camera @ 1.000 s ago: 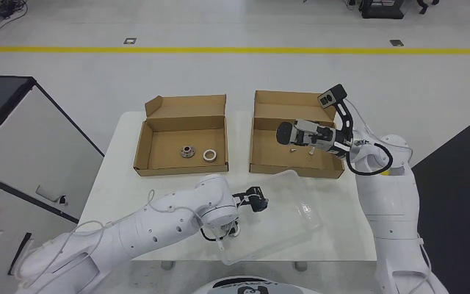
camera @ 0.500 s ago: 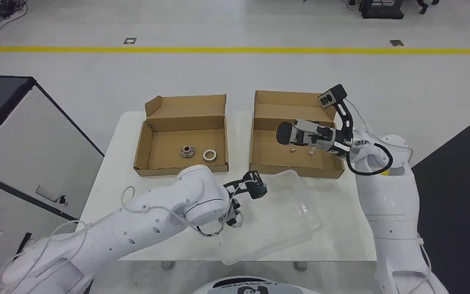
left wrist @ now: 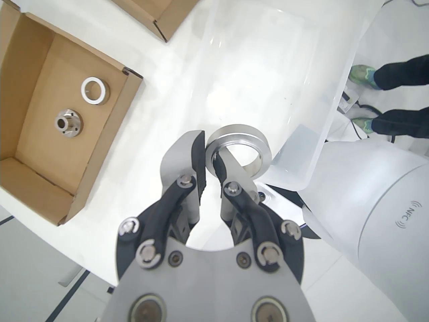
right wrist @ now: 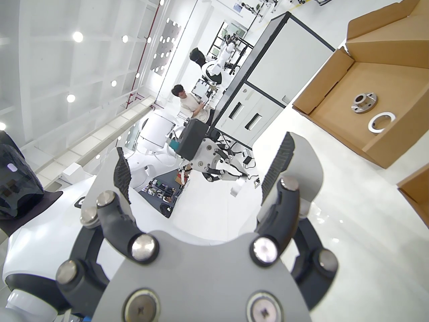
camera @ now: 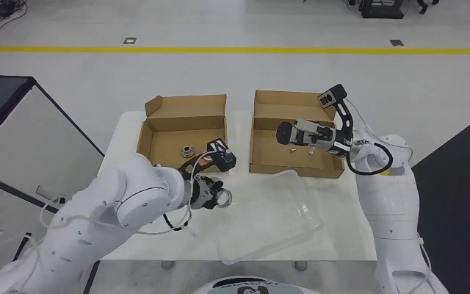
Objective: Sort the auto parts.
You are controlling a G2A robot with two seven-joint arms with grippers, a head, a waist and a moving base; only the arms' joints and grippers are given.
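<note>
My left gripper (left wrist: 209, 159) is shut on a silver metal ring (left wrist: 238, 150), one finger inside it and one outside. In the top view this left gripper (camera: 218, 194) holds the metal ring (camera: 222, 197) above the table, between the left cardboard box (camera: 144, 144) and the clear plastic bin (camera: 275, 217). The left cardboard box (left wrist: 32, 78) holds a flanged hub (left wrist: 68, 123) and a white ring (left wrist: 95, 90). My right gripper (camera: 283, 134) hangs open over the right cardboard box (camera: 294, 103), with nothing between its fingers (right wrist: 285, 165).
Small parts (camera: 294, 149) lie on the floor of the right cardboard box. The clear plastic bin (left wrist: 268, 51) lies at the table's front, beside the held ring. The table's front left is bare white surface.
My left arm has swung from the near corner of the clear bin up and leftward toward the left box, carrying the metal ring. The right arm has stayed still.
</note>
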